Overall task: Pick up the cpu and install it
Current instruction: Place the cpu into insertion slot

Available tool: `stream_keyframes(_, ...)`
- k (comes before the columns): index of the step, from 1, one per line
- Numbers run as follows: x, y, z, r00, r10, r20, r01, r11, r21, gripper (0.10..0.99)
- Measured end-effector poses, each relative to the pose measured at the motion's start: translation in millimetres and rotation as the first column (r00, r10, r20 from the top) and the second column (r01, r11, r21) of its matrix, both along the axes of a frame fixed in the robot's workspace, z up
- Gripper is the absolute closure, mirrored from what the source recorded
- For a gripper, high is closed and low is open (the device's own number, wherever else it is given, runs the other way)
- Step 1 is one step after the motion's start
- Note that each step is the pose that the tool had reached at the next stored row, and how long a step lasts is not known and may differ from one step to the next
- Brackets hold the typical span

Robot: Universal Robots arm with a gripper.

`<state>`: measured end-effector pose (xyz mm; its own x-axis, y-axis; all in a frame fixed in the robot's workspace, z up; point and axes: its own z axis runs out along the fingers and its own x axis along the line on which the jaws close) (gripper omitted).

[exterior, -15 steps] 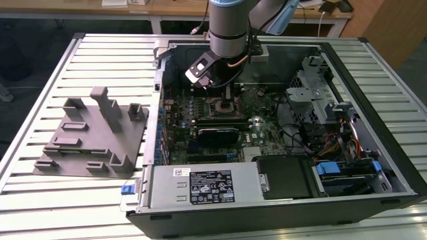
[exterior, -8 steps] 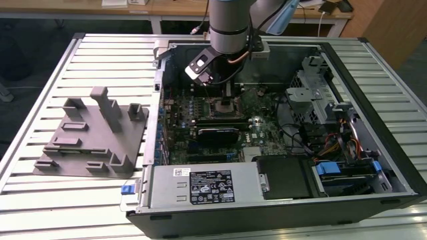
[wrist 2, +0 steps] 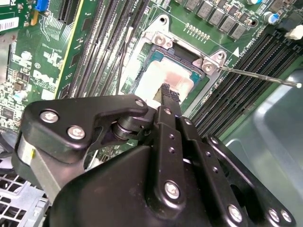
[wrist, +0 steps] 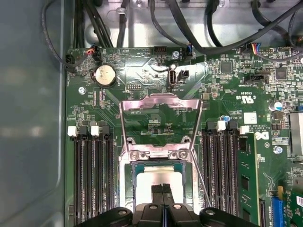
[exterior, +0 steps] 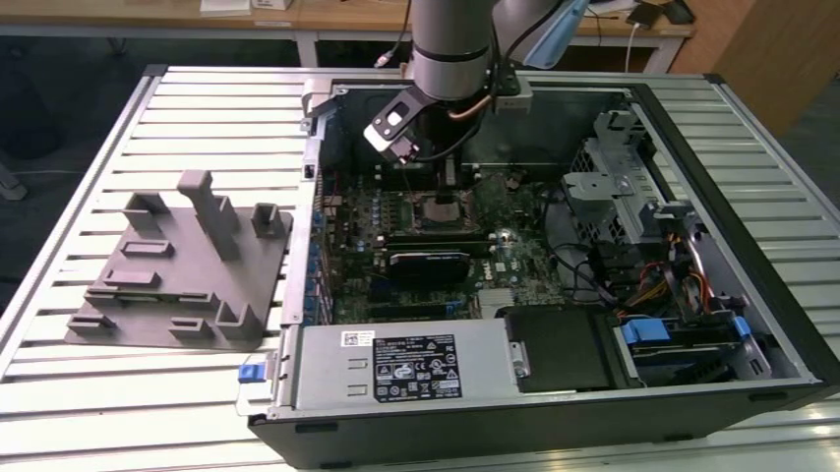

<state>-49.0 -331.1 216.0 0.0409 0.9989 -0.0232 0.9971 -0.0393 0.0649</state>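
Observation:
The cpu, a flat square chip with a shiny silver top, lies in the motherboard socket. In the second wrist view the cpu sits inside the socket frame. My gripper is right over the chip's middle, its two black fingertips pressed together with nothing between them. Whether the tips touch the chip's top I cannot tell. The socket's metal load plate stands swung open and its thin lever rod sticks out to the side. In the exterior view the arm reaches down into the open computer case above the socket.
Memory slots flank the socket on both sides. A silver power supply box and a drive cage with cables fill the case's other parts. A grey fixture with upright posts stands on the slatted table at the exterior view's left.

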Motion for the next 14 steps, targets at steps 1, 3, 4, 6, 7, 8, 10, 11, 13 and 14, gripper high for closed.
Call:
stream_keyframes(1,0.0,0.0,0.5,1.0000,0.000,0.0001,0.000,1.0000,0.000,0.980)
stream_keyframes(3,0.0,0.0,1.4,1.0000,0.000,0.0003,0.000,1.0000,0.000,0.980)
stream_keyframes(4,0.0,0.0,1.8,1.0000,0.000,0.0003,0.000,1.0000,0.000,0.980)
stream_keyframes(6,0.0,0.0,2.8,1.0000,0.000,0.0003,0.000,1.0000,0.000,0.980)
stream_keyframes(7,0.0,0.0,3.4,1.0000,0.000,0.0003,0.000,1.0000,0.000,0.980)
stream_keyframes(8,0.0,0.0,4.0,1.0000,0.000,0.0003,0.000,1.0000,0.000,0.980)
stream_keyframes(10,0.0,0.0,5.3,1.0000,0.000,0.0003,0.000,1.0000,0.000,0.980)
stream_keyframes(11,0.0,0.0,6.1,1.0000,0.000,0.0004,0.000,1.0000,0.000,0.980)
stream_keyframes(13,0.0,0.0,7.7,1.0000,0.000,0.0004,0.000,1.0000,0.000,0.980)
stream_keyframes(14,0.0,0.0,8.5,1.0000,0.000,0.0004,0.000,1.0000,0.000,0.980)
